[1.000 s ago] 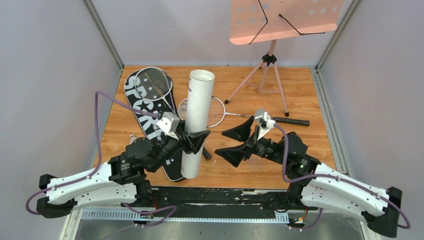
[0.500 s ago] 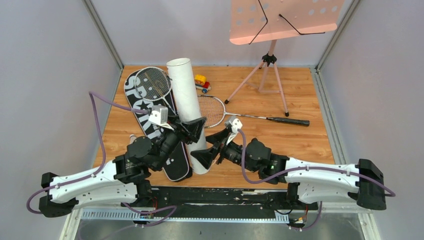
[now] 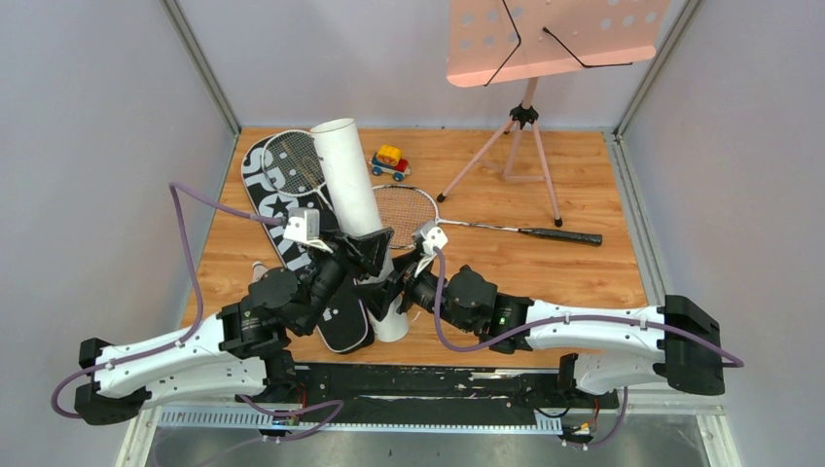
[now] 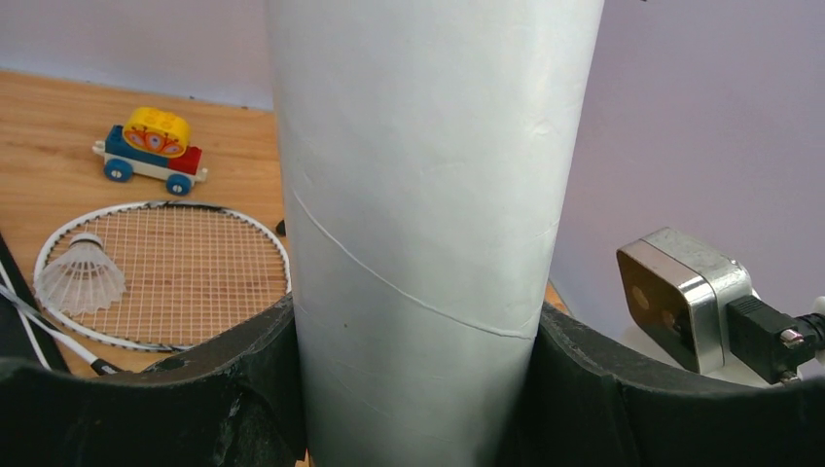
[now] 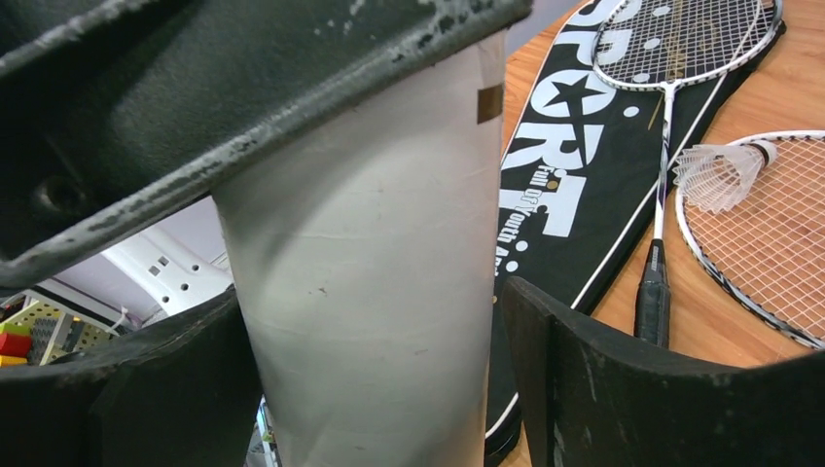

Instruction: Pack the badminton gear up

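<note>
Your right fingers (image 5: 603, 389) have just swung in astride the tube (image 3: 350, 175) your left fingers (image 4: 243, 389) clamp; their grip is unclear, but a handover looks ready.

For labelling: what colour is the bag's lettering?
White, on the black bag; clearest in right wrist view.

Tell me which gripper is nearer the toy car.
Left. The left gripper clamps the white tube partway up, just short of the toy car; the right gripper straddles the tube lower down, farther from it.
</note>
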`<act>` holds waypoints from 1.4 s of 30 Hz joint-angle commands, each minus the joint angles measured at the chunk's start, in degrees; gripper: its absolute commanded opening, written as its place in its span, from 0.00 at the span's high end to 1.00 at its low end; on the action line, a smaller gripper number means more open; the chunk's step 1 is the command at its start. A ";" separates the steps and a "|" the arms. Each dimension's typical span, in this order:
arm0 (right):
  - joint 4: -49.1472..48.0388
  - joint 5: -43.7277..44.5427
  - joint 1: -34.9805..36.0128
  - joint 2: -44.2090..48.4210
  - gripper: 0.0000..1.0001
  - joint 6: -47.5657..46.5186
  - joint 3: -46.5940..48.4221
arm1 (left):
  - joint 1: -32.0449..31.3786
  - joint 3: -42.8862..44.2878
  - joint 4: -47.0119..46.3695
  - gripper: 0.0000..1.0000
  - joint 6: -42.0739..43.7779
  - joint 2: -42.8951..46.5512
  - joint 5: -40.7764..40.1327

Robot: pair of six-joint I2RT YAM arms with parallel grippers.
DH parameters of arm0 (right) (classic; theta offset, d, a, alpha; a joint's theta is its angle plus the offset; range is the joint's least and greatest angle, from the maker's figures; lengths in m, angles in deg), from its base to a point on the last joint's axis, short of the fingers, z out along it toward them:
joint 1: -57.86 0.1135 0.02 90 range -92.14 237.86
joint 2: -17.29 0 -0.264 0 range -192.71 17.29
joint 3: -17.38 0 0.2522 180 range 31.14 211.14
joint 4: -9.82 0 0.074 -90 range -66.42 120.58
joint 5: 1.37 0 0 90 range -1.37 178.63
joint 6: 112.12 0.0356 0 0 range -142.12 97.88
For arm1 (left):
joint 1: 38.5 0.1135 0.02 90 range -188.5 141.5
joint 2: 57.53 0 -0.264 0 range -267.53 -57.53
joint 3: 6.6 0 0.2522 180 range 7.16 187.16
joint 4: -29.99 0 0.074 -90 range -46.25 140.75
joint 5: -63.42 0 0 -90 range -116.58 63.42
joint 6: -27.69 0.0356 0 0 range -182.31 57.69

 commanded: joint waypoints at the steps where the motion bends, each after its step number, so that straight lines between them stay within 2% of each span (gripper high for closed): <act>1: -2.84 2.50 -0.80 -0.67 0.20 -1.39 0.07 | -0.49 0.66 -1.87 0.39 -4.99 1.92 1.60; 7: -8.01 1.38 -0.82 1.19 0.45 -1.52 -3.61 | -0.45 -0.83 0.34 0.30 -6.80 3.28 2.59; 11: -10.99 1.53 -0.91 2.40 0.58 -2.27 -5.83 | -0.46 -1.16 1.86 0.15 -6.29 4.31 5.41; 12: -11.92 1.53 -0.89 2.76 0.60 -2.45 -6.76 | -0.49 -1.08 2.43 0.07 -5.84 4.67 6.37; 14: -13.90 1.46 -0.91 3.53 0.64 -2.90 -8.35 | -0.49 -1.06 3.37 0.01 -5.32 5.12 7.62; 19: -16.72 1.37 -0.92 7.54 0.68 -5.25 -12.14 | -0.45 -0.66 6.97 0.00 -3.46 5.49 9.37; 25: -11.28 5.96 -0.95 18.91 0.69 -6.97 -16.66 | -0.44 1.75 17.25 0.00 -1.16 5.11 8.53; 29: -5.25 7.35 -0.99 28.78 0.70 -8.82 -19.02 | -0.44 2.60 22.37 0.00 -2.32 3.76 3.44; 31: -2.34 7.67 -1.00 34.11 0.71 -9.95 -20.02 | 0.03 3.12 24.39 0.00 -4.04 1.33 -2.24; 34: 2.94 6.82 -0.99 41.09 0.72 -12.04 -20.30 | 5.16 4.36 26.81 0.00 -7.59 -1.80 -1.78; 35: 5.43 6.19 -1.00 43.18 0.72 -12.96 -20.12 | 7.15 5.04 28.07 0.00 -10.01 -3.30 1.03; 38: 10.80 4.92 -0.98 48.18 0.72 -14.61 -19.37 | 18.82 5.36 28.70 0.00 -15.78 -5.67 9.12; 42: 15.39 2.97 -0.99 53.06 0.73 -16.02 -19.45 | 31.94 1.93 24.22 0.04 -22.64 -8.32 20.10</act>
